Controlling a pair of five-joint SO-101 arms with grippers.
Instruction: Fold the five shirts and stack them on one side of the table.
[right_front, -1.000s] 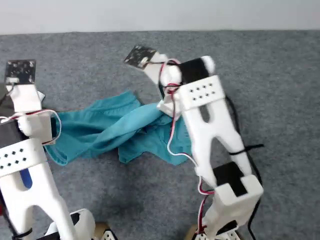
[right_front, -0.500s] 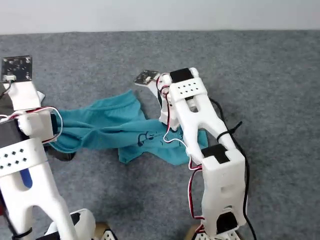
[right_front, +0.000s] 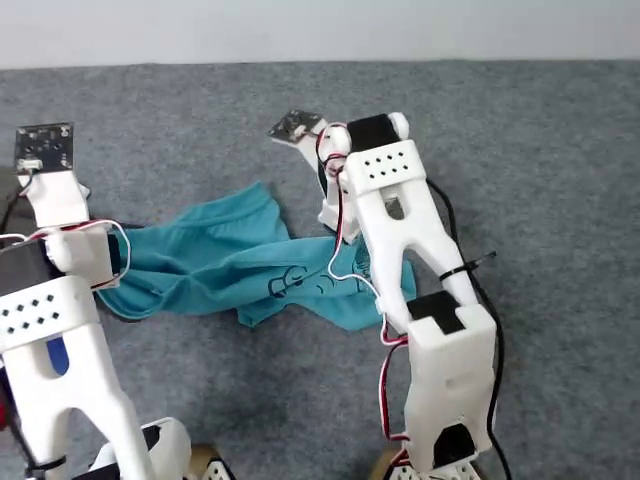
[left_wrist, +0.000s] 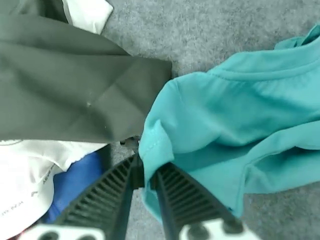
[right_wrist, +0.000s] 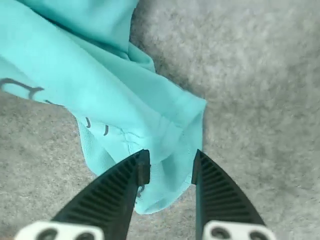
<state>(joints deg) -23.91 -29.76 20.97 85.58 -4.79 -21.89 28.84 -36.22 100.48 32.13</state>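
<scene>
Teal shirt (right_front: 230, 265), crumpled and twisted, with a small dark print, lies in the middle of the grey table (right_front: 550, 150), its long axis stretched crosswise between both arms. Left hand (left_wrist: 145, 180) is clamped on one end's edge; right hand (right_wrist: 167, 167) stands parted, straddling the other end's hem.

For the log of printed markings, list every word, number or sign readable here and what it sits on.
On the teal shirt: dark printed marks, too blurred to read as words.
On the white cloth: small dark print, too small to read.
Nothing else carries text.
</scene>
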